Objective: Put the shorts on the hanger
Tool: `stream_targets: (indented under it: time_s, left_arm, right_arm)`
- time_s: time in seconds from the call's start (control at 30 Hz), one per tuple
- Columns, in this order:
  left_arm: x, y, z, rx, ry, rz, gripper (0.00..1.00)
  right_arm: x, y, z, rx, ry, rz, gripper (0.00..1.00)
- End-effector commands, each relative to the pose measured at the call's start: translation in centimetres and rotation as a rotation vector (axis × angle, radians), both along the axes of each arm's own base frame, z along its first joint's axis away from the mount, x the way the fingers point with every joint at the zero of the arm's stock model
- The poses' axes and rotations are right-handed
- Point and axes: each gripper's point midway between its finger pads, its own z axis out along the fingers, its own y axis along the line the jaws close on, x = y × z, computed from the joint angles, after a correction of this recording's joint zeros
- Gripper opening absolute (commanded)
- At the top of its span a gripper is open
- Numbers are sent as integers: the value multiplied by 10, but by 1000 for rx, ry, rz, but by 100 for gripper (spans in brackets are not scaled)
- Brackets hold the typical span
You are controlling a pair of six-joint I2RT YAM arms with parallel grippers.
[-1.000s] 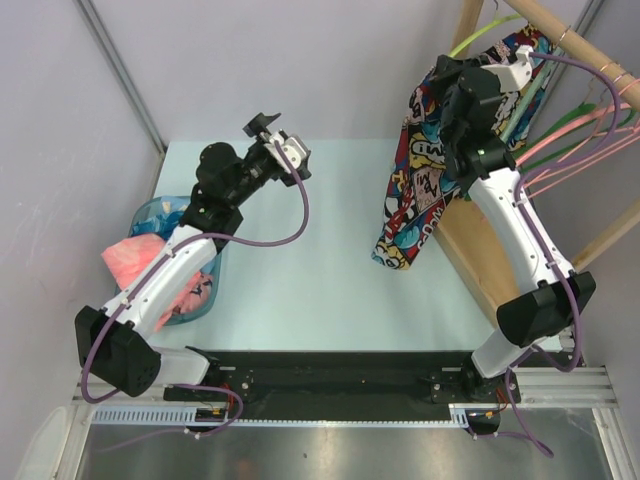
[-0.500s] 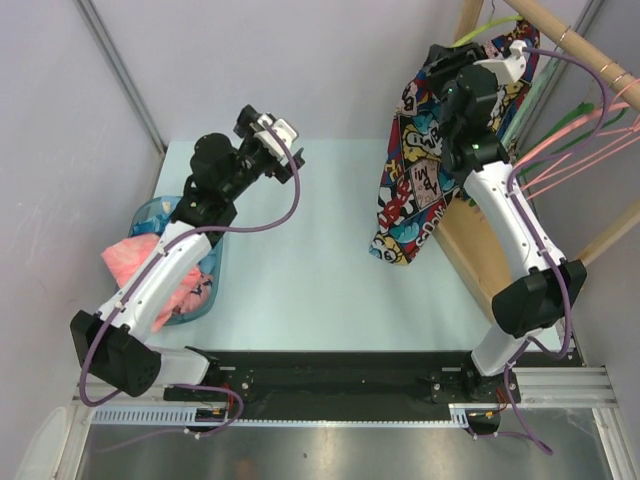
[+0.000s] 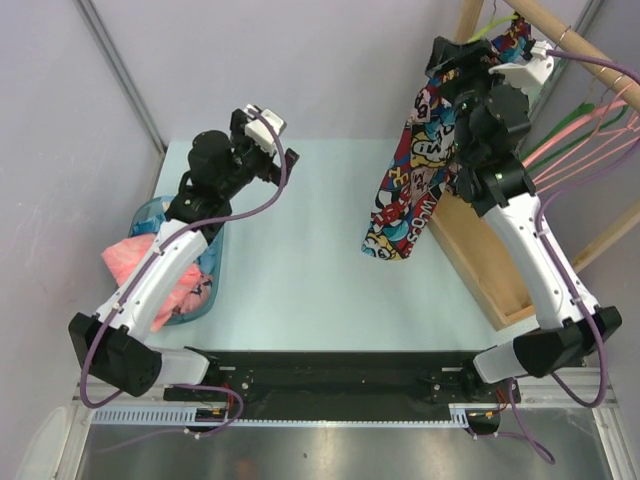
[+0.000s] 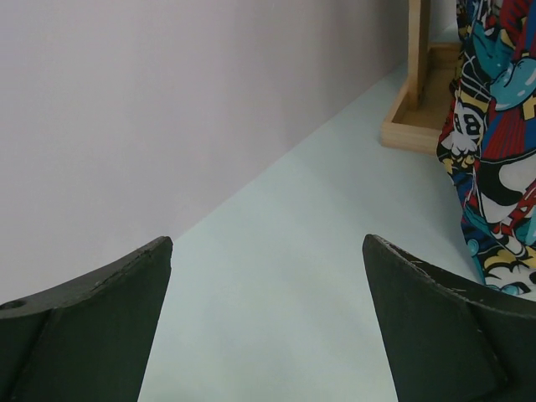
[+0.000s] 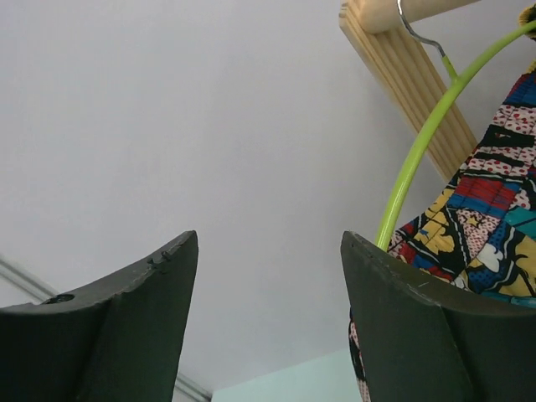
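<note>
The comic-print shorts (image 3: 408,170) hang draped from the lime hanger (image 3: 488,27) at the rack's far end, their hem just above the table. In the right wrist view the hanger (image 5: 416,146) curves up to its silver hook (image 5: 416,32) on the wooden rail, with the shorts (image 5: 490,222) below it. My right gripper (image 5: 268,239) is open beside the hanger's arm with nothing between its fingers. It sits high by the top of the shorts (image 3: 450,62). My left gripper (image 3: 268,140) is open over the table's far left. Its wrist view (image 4: 268,243) shows bare table and the shorts (image 4: 494,142) at the right.
A wooden rack stands on the right with its base (image 3: 480,255) on the table and its rail (image 3: 585,45) carrying pink hangers (image 3: 585,135). A blue basket (image 3: 150,215) holding pink cloth (image 3: 135,260) sits at the left edge. Walls close off the back and left.
My right gripper has opened, let go of the shorts and risen toward the rail. The shorts have swung slightly left. My left gripper has drifted a little left.
</note>
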Motion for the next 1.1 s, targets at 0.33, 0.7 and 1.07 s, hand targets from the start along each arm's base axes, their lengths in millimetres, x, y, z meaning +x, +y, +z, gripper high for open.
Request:
stream_targets:
  time_s: [0.33,0.7,1.07]
  left_arm:
    - [-29,37,-11,-88,387,-6,100]
    - [-64,110,-81,19,609,300,100]
    - [-112,150,-139,181,605,420,100]
  right_arm:
    - [-109,93,-50,-756,-90,477,87]
    - [-179,154,-181,-1080,106,1022,86]
    - [-196,160,-276,-1167,277,1218,91]
